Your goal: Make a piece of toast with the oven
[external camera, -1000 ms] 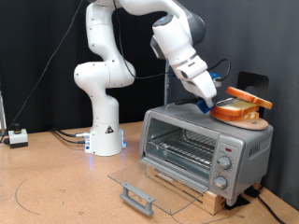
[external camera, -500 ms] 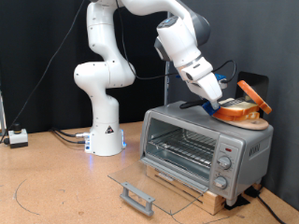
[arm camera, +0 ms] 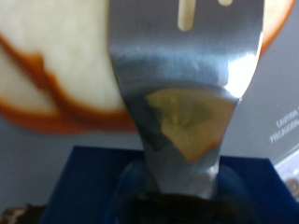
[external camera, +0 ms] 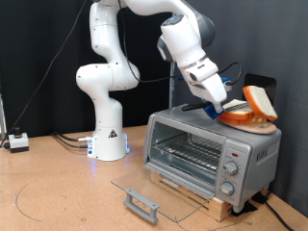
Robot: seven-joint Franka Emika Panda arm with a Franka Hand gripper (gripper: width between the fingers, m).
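A white robot arm reaches over the top of the oven (external camera: pixel 210 146), whose glass door lies folded down open. Its gripper (external camera: pixel 231 104) sits beside a stack of bread slices (external camera: pixel 241 119) on the oven top, and the toast (external camera: pixel 260 100) stands tilted up on edge off that stack, just past the fingertips. In the wrist view a metal spatula (arm camera: pixel 184 89) reaches out ahead, its handle held between the fingers

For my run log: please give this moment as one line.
gripper: on oven top, at bread stack | piece of toast: tilted up off stack | oven door: open
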